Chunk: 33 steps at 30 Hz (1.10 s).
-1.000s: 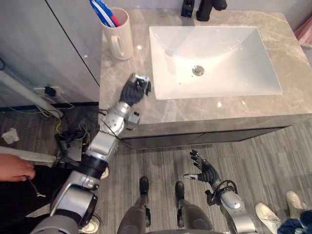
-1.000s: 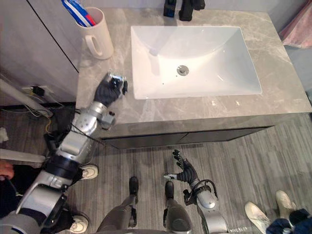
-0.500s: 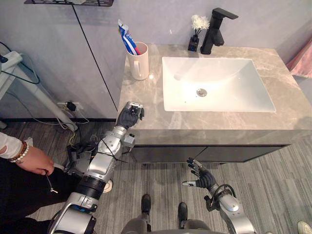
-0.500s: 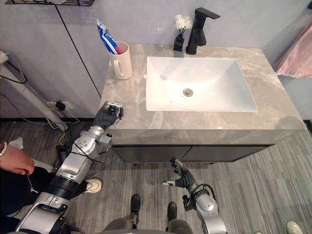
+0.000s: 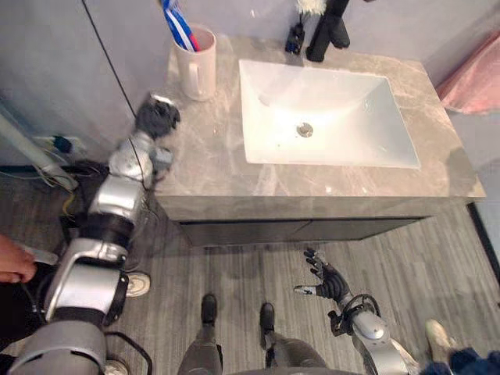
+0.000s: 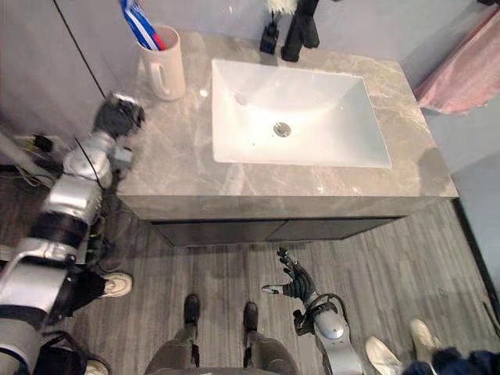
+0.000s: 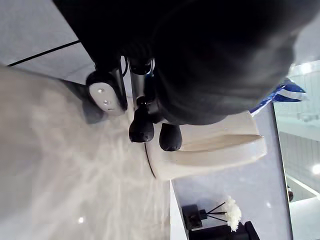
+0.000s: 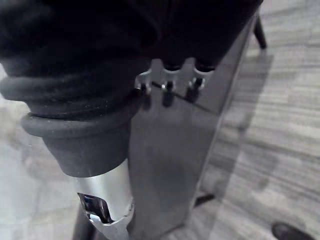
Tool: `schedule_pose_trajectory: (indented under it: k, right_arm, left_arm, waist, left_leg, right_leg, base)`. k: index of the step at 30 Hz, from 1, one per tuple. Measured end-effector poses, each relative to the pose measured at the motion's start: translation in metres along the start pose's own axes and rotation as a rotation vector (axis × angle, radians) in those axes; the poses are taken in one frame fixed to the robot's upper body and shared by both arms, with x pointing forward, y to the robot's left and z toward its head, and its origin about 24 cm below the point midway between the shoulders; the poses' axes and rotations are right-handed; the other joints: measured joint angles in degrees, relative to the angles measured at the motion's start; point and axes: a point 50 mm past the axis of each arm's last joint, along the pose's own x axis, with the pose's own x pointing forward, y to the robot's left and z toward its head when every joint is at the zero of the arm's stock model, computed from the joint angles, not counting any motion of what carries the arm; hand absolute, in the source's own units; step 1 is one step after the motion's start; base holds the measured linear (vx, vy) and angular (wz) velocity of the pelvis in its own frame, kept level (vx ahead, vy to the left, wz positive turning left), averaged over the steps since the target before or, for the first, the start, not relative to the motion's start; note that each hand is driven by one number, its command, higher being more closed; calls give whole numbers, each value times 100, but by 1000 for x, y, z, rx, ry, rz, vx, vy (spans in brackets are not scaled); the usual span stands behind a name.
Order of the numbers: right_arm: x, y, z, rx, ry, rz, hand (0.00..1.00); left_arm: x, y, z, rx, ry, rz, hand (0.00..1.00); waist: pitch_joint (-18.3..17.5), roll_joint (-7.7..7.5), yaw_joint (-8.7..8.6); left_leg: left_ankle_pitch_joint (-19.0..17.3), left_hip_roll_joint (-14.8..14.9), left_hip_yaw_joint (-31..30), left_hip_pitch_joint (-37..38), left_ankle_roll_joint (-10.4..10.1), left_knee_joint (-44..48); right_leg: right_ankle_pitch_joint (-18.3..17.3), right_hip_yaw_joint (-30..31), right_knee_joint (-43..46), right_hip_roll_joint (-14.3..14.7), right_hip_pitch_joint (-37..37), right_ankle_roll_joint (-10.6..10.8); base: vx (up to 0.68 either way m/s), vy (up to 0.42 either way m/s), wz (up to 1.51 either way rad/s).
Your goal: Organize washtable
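Left hand [image 5: 155, 119] sits at the left edge of the grey marble countertop [image 5: 211, 160], fingers curled inward (nothing seen in them). The cream ceramic mug [image 5: 195, 66] stands near it at the back-left corner, beside the white rectangular basin [image 5: 266, 101]. Right hand [image 5: 323, 281] hangs low over the grey plank floor [image 5: 437, 250], fingers spread.

Silver-grey arms [image 5: 117, 205], dark ribbed robot hand [image 5: 156, 119] covers, dark-tipped fingers [image 7: 141, 130]

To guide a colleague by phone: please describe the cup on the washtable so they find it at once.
Find the grey washtable with its white sink. In the back corner left of the sink stands a cream mug with a handle. It alone holds a blue-and-white tube; the vase near the faucet holds white flowers.
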Motion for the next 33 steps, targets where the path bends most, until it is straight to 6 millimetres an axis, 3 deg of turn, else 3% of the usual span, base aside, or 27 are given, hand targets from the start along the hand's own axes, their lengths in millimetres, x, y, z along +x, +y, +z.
schedule_pose_trajectory:
  k: [4,10,33]
  right_arm:
    - [0,1,4,12,-19,-14,0]
    - [0,0,6,10,-31,-14,0]
    - [4,8,10,2,-49,18,0]
  left_arm:
    - [14,15,29,35,-65,30,100]
    - [21,25,55,31,-138,58,100]
    - [19,25,82,11,-268,85,100]
  waist:
    - [216,-32,-41]
    - [504,-22,-52]
    - [739,43,-147]
  left_leg:
    - [8,-1,62,-88,10,3]
    - [7,-5,84,-161,9,3]
    - [4,-43,146,-358,11,1]
  right_leg:
    - [42,69,-31,2,-84,-14]
    - [42,105,-45,6,-175,-16]
    - [80,158,-87,-41,-400,-3]
  base:
    - [52,9,-7]
    - [40,10,-3]
    - [2,2,-1]
